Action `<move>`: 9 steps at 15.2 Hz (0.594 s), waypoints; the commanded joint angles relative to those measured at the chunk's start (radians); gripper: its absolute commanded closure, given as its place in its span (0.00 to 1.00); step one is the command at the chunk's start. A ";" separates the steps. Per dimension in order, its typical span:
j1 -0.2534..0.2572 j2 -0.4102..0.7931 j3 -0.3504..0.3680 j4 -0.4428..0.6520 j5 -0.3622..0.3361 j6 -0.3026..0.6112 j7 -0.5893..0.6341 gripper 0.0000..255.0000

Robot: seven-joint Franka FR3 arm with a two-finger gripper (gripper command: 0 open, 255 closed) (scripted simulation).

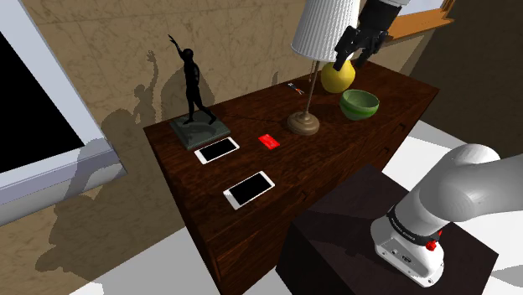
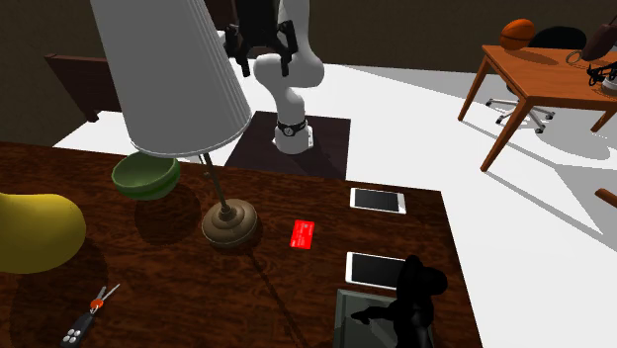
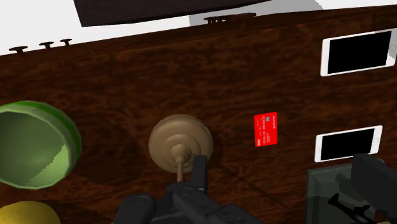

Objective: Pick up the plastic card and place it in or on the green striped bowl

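The small red card (image 1: 269, 141) (image 2: 304, 234) (image 3: 266, 129) lies flat on the dark wooden table (image 1: 377, 138), between the lamp's round base (image 1: 303, 123) (image 3: 181, 143) and two phones. The green bowl (image 1: 359, 104) (image 2: 145, 175) (image 3: 32, 145) stands upright and empty on the other side of the lamp base. My gripper (image 1: 349, 60) (image 2: 264, 67) hangs open and empty high over the table, beside the white lampshade (image 1: 327, 29) and above the bowl end, far from the card.
A tall lamp with a wide shade (image 2: 173, 74) stands between bowl and card. A yellow rounded object (image 1: 337, 78) sits beside the bowl. Two white phones (image 1: 217, 151) (image 1: 249, 189), a black statue (image 1: 194, 84) and keys (image 2: 89, 316) also lie on the table.
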 commanded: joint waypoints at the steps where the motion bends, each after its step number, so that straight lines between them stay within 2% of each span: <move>1: 0.000 0.000 0.000 0.000 0.000 0.000 0.000 0.00; 9: 0.021 0.007 0.086 -0.273 0.011 0.398 0.024 0.00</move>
